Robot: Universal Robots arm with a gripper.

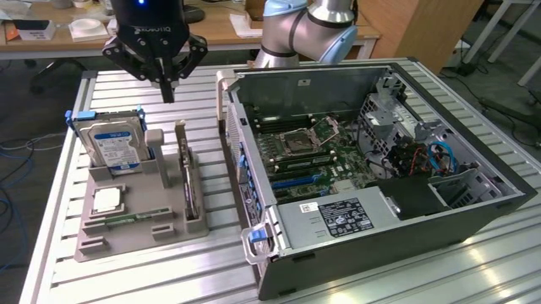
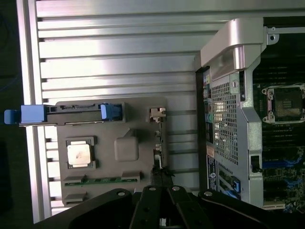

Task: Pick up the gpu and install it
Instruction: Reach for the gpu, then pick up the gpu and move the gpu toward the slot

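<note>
Exterior view first: my gripper [image 1: 167, 92] hangs above the far end of the grey holder [image 1: 93, 244], its dark fingers pressed together to a point with nothing between them. Below it and apart from it, the gpu [image 1: 187, 174] stands on edge in a narrow slot of that holder. It is a thin dark card, and I judge it is kept upright so its top edge can be pinched from above. The hard drive [image 1: 114, 144] stands in its own cradle beside it, glossy blue-and-white label facing out. A square processor [image 1: 106, 200] lies flat in a shallow pocket and a green memory stick [image 1: 127, 219] stands on its long edge in a slot. The holder looks like matte moulded plastic, and the table [image 1: 127, 278] is ribbed aluminium. The open computer case [image 1: 363, 266] lies with its board facing up, presumably so cards can go in from above. Wrist view: the closed, empty gripper [image 2: 161, 200] looks down on the gpu [image 2: 158, 143], seen as a thin edge with bright metal at one end. It sits at the holder's [image 2: 133, 119] side nearest the perforated steel wall of the case [image 2: 224, 124].
</note>
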